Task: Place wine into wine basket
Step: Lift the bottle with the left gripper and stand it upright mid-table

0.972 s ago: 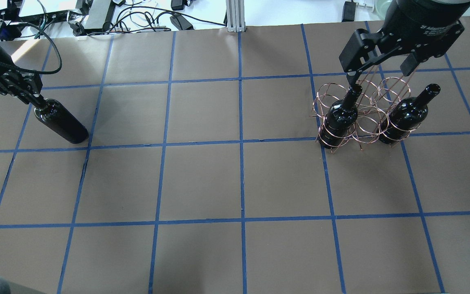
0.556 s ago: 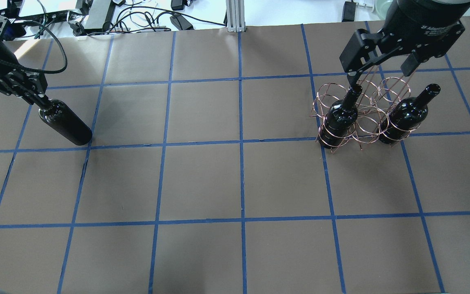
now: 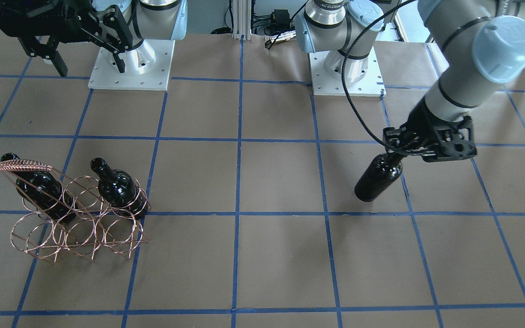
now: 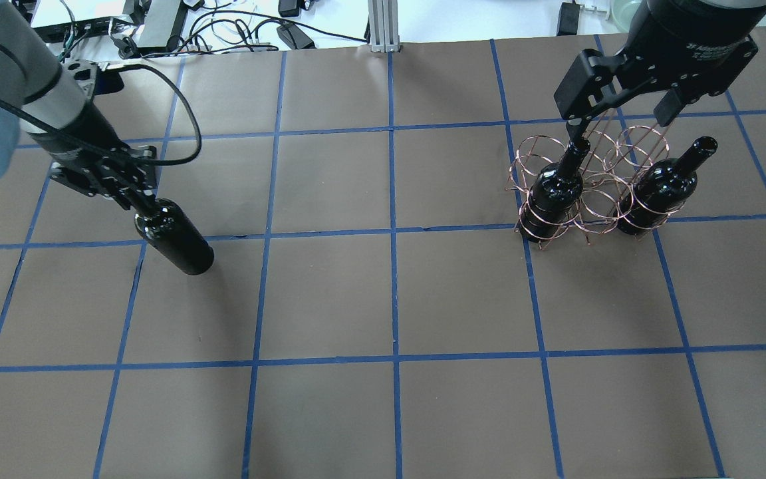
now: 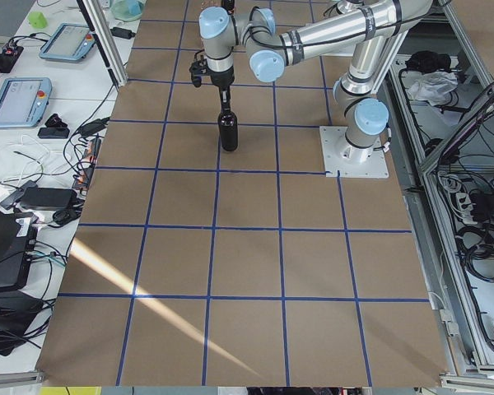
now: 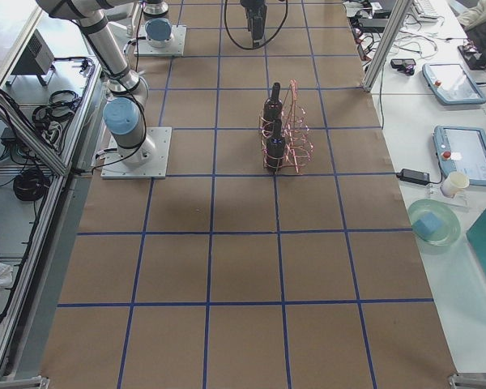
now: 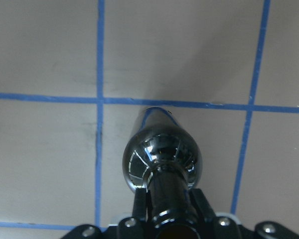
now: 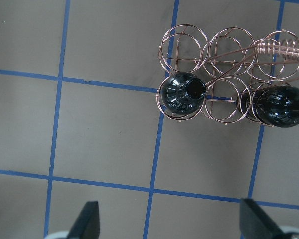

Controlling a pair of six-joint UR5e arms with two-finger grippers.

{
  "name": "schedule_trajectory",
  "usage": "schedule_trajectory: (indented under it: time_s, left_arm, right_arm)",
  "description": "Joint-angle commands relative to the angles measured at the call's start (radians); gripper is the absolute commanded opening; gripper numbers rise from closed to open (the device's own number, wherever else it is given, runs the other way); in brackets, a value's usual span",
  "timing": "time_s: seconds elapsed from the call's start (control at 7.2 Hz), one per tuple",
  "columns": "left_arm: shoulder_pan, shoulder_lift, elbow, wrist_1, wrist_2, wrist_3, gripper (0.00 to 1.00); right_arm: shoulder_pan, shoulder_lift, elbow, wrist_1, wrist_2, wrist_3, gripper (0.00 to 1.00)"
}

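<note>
- The wine (image 4: 178, 241) is held by its neck in the left gripper (image 4: 145, 207); the fingers (image 7: 138, 205) are clamped on either side of the neck, just below the mouth.
- The bottle is seen hanging upright below the gripper in the exterior left view; whether its base touches the table (image 4: 389, 299) cannot be told.
- The bottle is located over the robot's left half of the table, well apart from the wine basket (image 3: 25, 164), which stands on the right half.
- Two other bottles (image 4: 556, 189) (image 4: 662, 186) are seated upright in the basket, in the two end rings of the row nearer the robot; the middle ring between them and the three rings of the far row are unfilled.
- The right gripper (image 8: 172, 224) is held above the basket, touching nothing; its fingers (image 8: 87, 221) are spread wide apart, with nothing between them.
</note>
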Motion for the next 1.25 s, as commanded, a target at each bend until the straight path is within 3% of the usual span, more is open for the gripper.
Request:
schedule_trajectory:
  time_s: [0.0, 0.28, 0.56, 0.83, 1.11]
  left_arm:
    - [-0.316, 0.036, -0.034, 0.0, 0.003, -0.347, 0.0]
    - [-0.501, 0.033, -0.044, 0.002, -0.014, -0.549, 0.0]
    - [-0.52, 0.039, -0.035, 0.017, -0.017, -0.562, 0.0]
    - [-0.526, 0.036, -0.04, 0.015, -0.104, -0.574, 0.0]
    - [-0.528, 0.038, -0.043, 0.014, -0.109, -0.594, 0.0]
  right_arm:
    - [0.0, 0.0, 0.001, 0.0, -0.002, 0.0, 1.0]
    - [0.003, -0.002, 0.002, 0.001, 0.0, 0.0, 1.0]
    - [0.001, -0.002, 0.002, 0.001, -0.002, -0.008, 1.0]
    - [0.003, -0.005, 0.002, 0.001, -0.002, -0.012, 1.0]
    - [0.003, -0.008, 0.004, 0.001, 0.0, -0.012, 1.0]
